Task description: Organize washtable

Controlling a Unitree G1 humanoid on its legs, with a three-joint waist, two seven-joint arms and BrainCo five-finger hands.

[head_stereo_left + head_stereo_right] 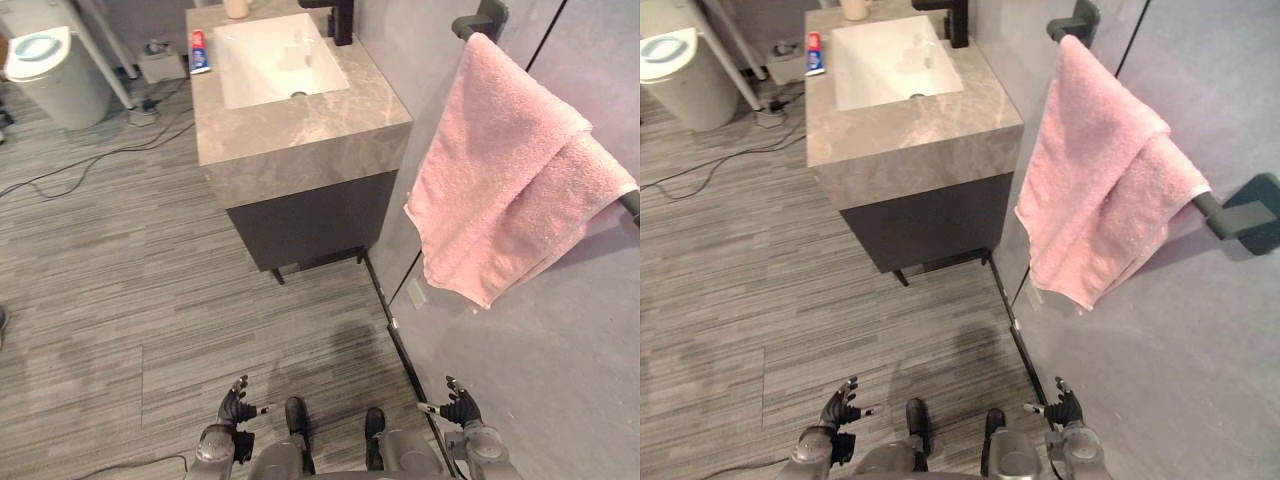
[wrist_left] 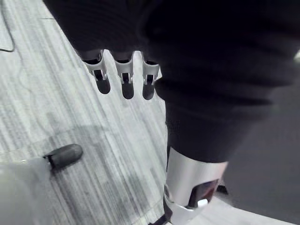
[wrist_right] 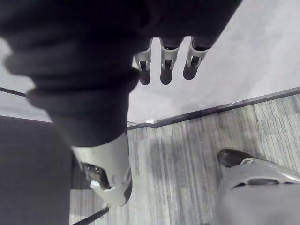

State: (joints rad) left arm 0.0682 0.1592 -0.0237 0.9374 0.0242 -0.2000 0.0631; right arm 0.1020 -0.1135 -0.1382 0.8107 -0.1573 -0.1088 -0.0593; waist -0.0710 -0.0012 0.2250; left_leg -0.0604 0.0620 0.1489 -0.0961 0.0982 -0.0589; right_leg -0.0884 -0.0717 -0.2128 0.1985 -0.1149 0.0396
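A washtable with a grey marble top and a dark cabinet stands against the wall ahead. In it sits a white sink with a black faucet at its right edge. A red, white and blue toothpaste tube lies on the marble left of the sink, and a pale cup stands at the far edge. My left hand and right hand hang low over the floor, far from the washtable. Both are open with straight fingers and hold nothing.
A pink towel hangs folded over a black rail on the right wall. At the far left stand a white toilet and a small grey box. Cables trail across the grey plank floor.
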